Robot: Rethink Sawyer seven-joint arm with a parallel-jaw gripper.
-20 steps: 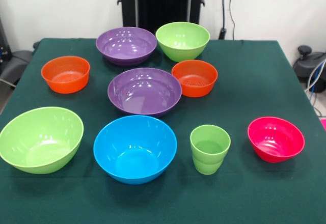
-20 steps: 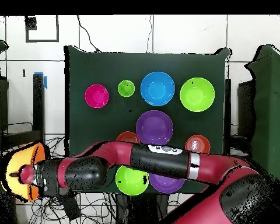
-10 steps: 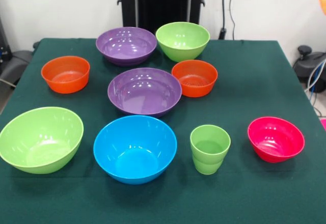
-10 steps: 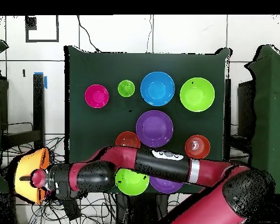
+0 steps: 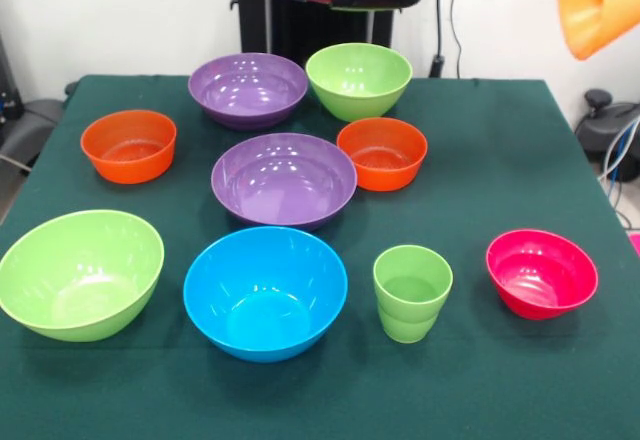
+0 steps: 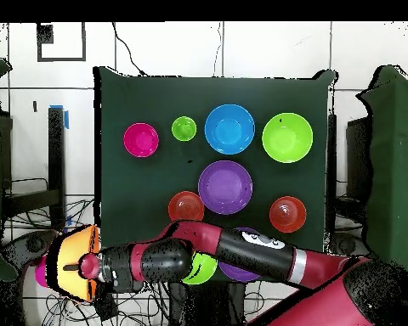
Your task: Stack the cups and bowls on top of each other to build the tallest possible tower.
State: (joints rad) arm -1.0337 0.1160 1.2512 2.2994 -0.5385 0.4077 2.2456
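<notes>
Count of tableware, arm off the table's right edge.
We count on the table (image 5: 500,140) two purple bowls (image 5: 284,179), two lime bowls (image 5: 80,272), two orange-red bowls (image 5: 129,145), one blue bowl (image 5: 265,291), one pink bowl (image 5: 541,272), one cup (image 5: 412,292); the gripper (image 6: 82,266) carries the large orange bowl (image 5: 596,2) aloft, its finger opening hidden.

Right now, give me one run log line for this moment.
stage: carrying | end effector: holds large orange bowl, raised off the table's side | stack: not begun | on table: eight bowls, light-green cup, all separate
</notes>
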